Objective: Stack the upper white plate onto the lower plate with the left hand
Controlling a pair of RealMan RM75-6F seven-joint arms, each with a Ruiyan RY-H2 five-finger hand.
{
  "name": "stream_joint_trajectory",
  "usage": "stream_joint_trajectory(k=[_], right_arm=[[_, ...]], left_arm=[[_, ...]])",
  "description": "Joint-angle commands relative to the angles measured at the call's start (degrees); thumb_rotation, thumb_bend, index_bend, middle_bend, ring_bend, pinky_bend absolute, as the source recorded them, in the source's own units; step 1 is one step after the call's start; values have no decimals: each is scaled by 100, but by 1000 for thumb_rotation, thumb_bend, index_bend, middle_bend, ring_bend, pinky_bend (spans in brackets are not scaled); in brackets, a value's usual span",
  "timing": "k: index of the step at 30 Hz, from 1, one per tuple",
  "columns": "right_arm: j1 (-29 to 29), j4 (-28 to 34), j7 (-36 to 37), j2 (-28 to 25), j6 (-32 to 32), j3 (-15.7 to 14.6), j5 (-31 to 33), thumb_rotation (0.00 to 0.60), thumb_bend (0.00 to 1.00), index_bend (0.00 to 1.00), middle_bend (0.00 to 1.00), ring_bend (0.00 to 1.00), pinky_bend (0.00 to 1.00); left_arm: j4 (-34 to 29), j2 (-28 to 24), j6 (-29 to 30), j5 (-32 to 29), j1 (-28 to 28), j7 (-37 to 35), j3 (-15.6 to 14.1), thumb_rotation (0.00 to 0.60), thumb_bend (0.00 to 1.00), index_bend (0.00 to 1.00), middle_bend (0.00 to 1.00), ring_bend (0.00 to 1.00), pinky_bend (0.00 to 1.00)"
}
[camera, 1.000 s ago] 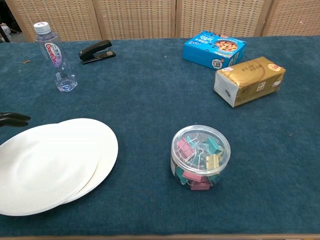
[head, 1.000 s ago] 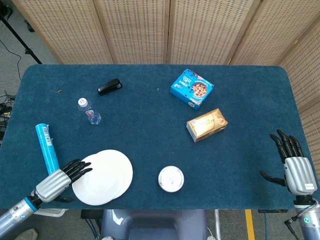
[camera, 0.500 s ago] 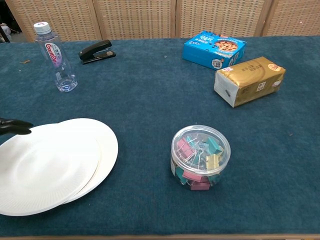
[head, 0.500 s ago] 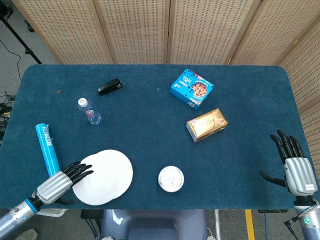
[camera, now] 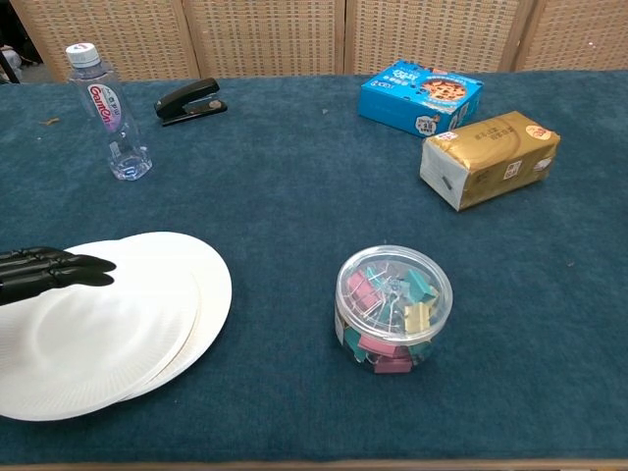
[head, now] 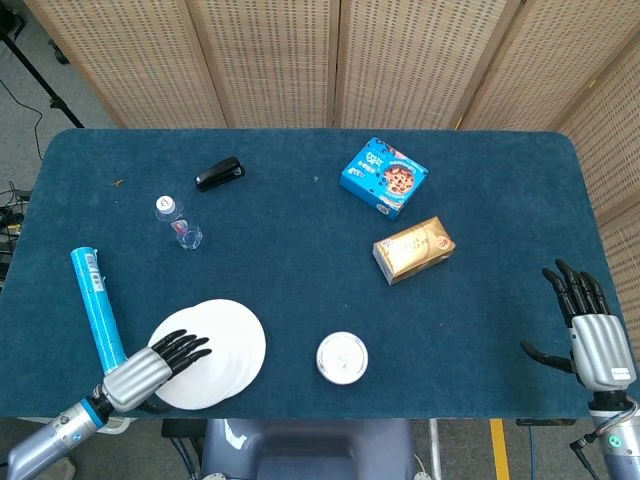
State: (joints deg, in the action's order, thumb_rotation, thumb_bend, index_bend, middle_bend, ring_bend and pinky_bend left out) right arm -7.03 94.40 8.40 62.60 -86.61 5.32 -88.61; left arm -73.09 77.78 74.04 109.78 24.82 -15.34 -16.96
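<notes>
Two white plates lie overlapped near the table's front left. The upper plate [head: 200, 378] [camera: 93, 339] sits a little left of and nearer than the lower plate [head: 252, 340] [camera: 213, 285], whose rim shows as a crescent on the right. My left hand [head: 150, 368] [camera: 44, 274] reaches in from the left. Its dark fingers [head: 185, 349] lie stretched out flat across the top of the upper plate, and its thumb is hidden. My right hand [head: 588, 328] hovers off the table's front right corner with fingers spread, holding nothing; it is absent from the chest view.
A round jar of coloured clips [head: 342, 357] [camera: 393, 307] stands right of the plates. A blue tube [head: 95, 305] lies at the left edge. Farther back are a water bottle [camera: 110, 113], a black stapler [camera: 189, 101], a blue biscuit box [camera: 420, 96] and a gold pack [camera: 488, 157].
My left hand has slid rightward from the upper plate's left rim, so its fingers now reach over the plate. The plates have barely shifted. The right hand has stayed still.
</notes>
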Motion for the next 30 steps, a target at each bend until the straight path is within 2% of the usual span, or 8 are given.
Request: stream_joint_trajectory(k=[1,11,18,24,30], right_arm=[[-1,-6,6,1,2,4,6,600,0,0,0,0,0],[-3,-9,10,3,-3,4,-11,600,0,0,0,0,0],[5,1,5,-2,-15,2,-15,600,0,0,0,0,0],[16,10,16,-14,-31,-2,-24,600,0,0,0,0,0],[21,29,4,-16,-40,-10,-42,600,0,0,0,0,0]], left_arm=[[-59,106,-206,-128,92,81,109,600,2,0,0,0,0],[-96,218,-400,-237,236,193,254,600,2,0,0,0,0],[-114,229,-364,-162,256,104,179,600,3,0,0,0,0],[-157,17,41,-74,175,-245,103,600,3,0,0,0,0],[-204,-225,336,-191,142,-668,190,600,3,0,0,0,0]])
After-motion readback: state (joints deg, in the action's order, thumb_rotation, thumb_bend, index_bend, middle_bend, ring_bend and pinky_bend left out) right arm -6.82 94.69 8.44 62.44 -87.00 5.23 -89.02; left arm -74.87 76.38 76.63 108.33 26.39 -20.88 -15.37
